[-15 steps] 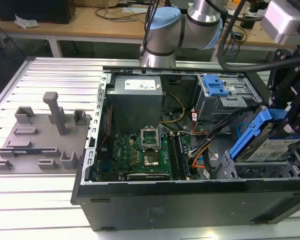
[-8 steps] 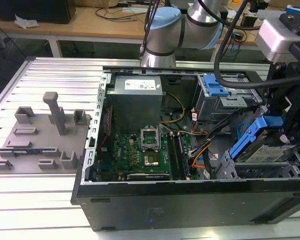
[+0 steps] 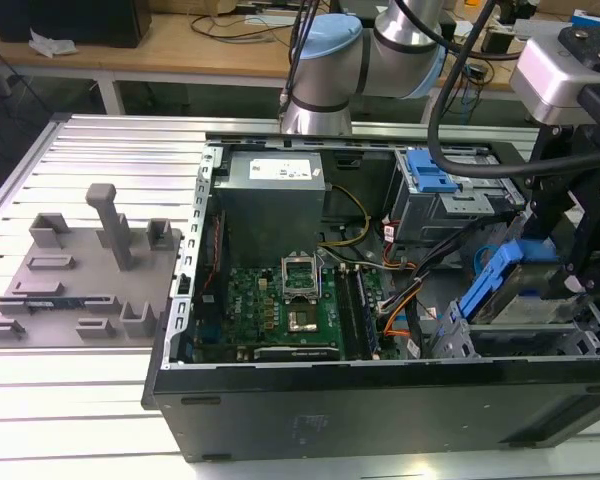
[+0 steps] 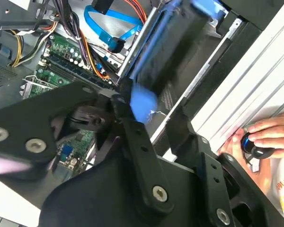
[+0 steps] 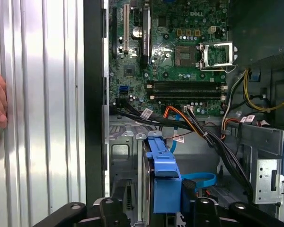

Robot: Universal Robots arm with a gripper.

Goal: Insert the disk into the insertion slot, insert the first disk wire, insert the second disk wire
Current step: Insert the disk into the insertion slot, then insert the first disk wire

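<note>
We are on step 1: our tool clamps the disk, held tilted over the insertion slot, and we judge it needs squaring to the bay.

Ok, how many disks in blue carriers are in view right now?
1. The disk is gripped in the claw, tilted over the insertion slot at the exterior view's right. More could be hidden inside the case.
</note>
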